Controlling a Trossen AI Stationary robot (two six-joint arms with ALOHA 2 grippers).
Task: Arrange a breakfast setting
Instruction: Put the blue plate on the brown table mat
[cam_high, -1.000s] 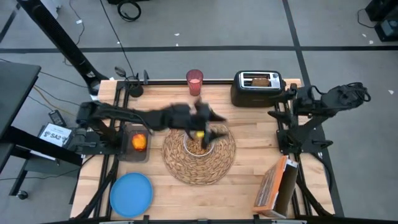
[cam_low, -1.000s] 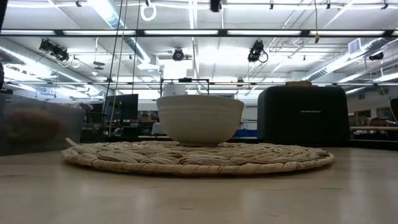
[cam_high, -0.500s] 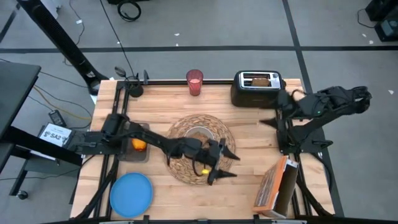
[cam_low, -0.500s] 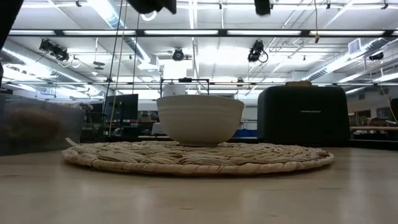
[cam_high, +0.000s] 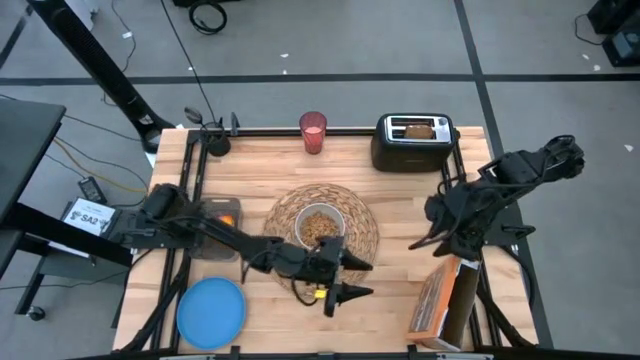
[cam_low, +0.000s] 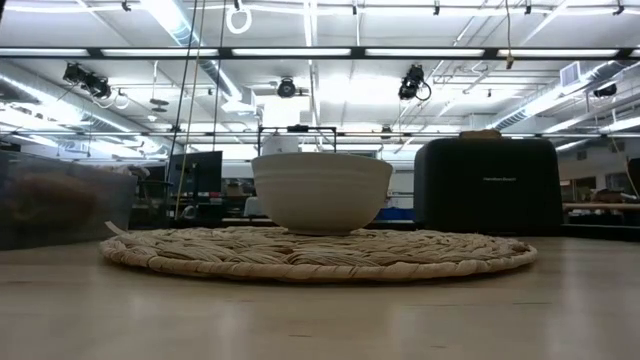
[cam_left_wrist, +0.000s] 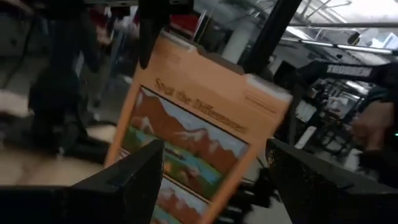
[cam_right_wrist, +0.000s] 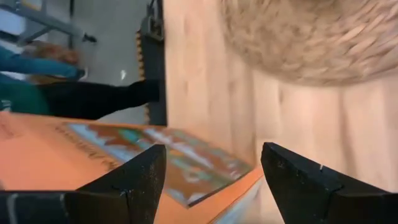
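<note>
1. Left gripper (cam_high: 338, 279) hangs over the surface (cam_high: 400, 210) just in front of the woven placemat (cam_high: 365, 232), fingers spread, gripping nothing
2. Right gripper (cam_high: 432, 228) wide open by the cereal box (cam_high: 447, 296)
3. Bowl (cam_high: 320, 225) sits mid-placemat: rigid, breakable, take its rim

Lighting bright and even. Low view: long ceiling strip lights (cam_low: 300, 52) glare; the pale wooden bench (cam_low: 300, 320) foreground is soft. Left wrist view: orange printed cereal box (cam_left_wrist: 193, 137) motion-blurred. Right wrist view: round woven straw placemat (cam_right_wrist: 298, 37) smeared. High view sharp, shadows faint.
</note>
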